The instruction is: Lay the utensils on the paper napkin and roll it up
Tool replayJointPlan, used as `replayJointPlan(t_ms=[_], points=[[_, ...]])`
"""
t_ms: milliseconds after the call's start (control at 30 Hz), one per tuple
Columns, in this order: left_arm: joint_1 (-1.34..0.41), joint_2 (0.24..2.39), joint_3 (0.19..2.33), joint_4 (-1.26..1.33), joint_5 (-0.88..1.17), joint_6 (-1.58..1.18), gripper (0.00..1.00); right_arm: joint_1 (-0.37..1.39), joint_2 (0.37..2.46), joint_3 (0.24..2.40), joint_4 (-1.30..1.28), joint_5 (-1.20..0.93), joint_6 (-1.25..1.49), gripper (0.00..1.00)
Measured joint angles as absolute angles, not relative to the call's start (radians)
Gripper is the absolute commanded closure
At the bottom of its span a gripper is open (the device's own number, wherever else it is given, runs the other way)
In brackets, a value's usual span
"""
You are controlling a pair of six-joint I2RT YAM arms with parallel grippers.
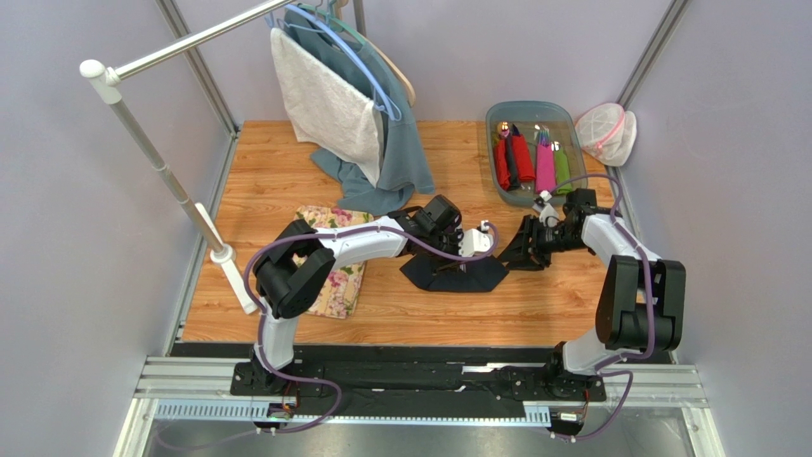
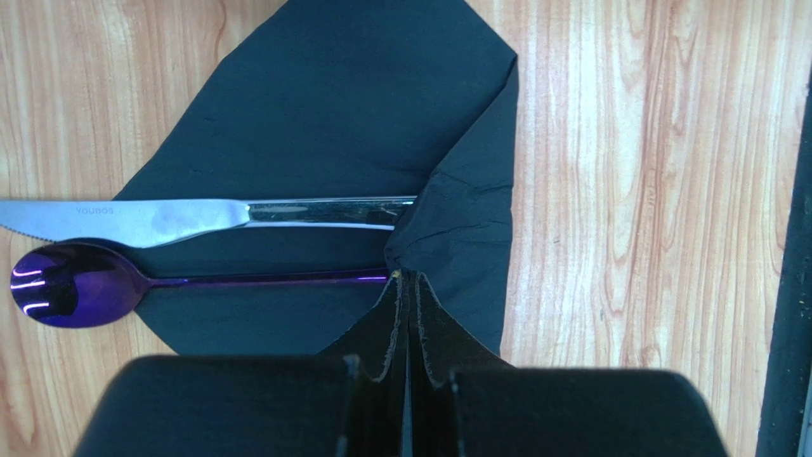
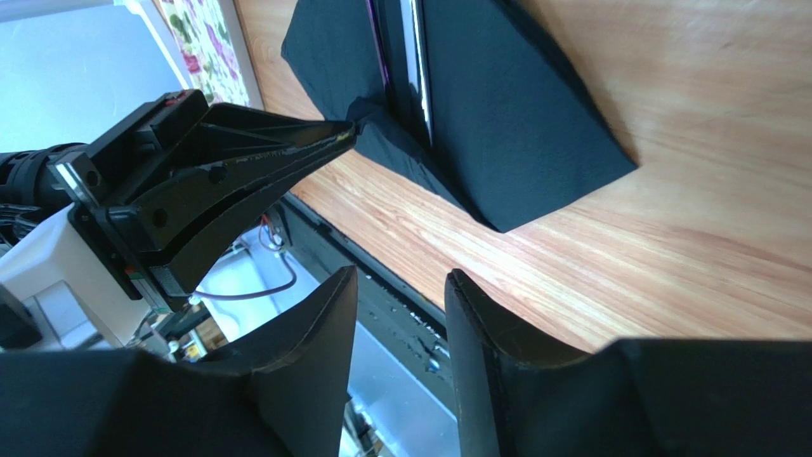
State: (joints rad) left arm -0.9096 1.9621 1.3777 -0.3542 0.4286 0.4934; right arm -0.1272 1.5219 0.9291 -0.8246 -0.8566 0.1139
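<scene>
The dark paper napkin [image 2: 324, 105] lies on the wooden table with a silver knife [image 2: 191, 217] and a purple spoon [image 2: 76, 286] side by side across it. One napkin corner is folded over the handle ends. My left gripper [image 2: 405, 278] is shut, pinching that folded corner; the right wrist view shows its tips [image 3: 334, 143] on the napkin [image 3: 515, 114] edge. My right gripper [image 3: 400, 281] hovers just right of the napkin, jaws apart with nothing between them. From the top view the left [image 1: 484, 249] gripper is over the napkin's middle, and only the right [image 1: 519, 252] one is at the napkin's [image 1: 448, 276] right side.
A floral cloth mat [image 1: 334, 276] lies left of the napkin. At the back right stands a grey bin [image 1: 562, 119] holding red, pink and green rolls, with a white mesh bag [image 1: 605, 131] beside it. Towels hang on a rack [image 1: 343, 105] at the back.
</scene>
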Motion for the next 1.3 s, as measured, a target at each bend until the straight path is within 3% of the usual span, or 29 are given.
replayJointPlan(t_ms=[133,400,633,967,1300], points=[[-0.909,1.97,1.386,-0.35,0.406,0.472,0.85,-0.084,1.534,0.917,-0.814,-0.867,0.141,0.65],[-0.892,1.973,1.39,-0.348,0.377,0.415,0.76,0.018,1.533,0.878,-0.733,-0.866,0.203,0.82],[-0.87,1.973,1.39,-0.348,0.371,0.329,0.68,0.138,1.522,0.809,-0.64,-0.826,0.282,0.87],[-0.853,1.931,1.346,-0.336,0.384,0.151,0.69,0.19,1.612,0.809,-0.521,-0.736,0.353,0.92],[-0.837,1.784,1.265,-0.326,0.464,0.026,0.81,0.208,1.658,0.811,-0.487,-0.664,0.362,0.94]])
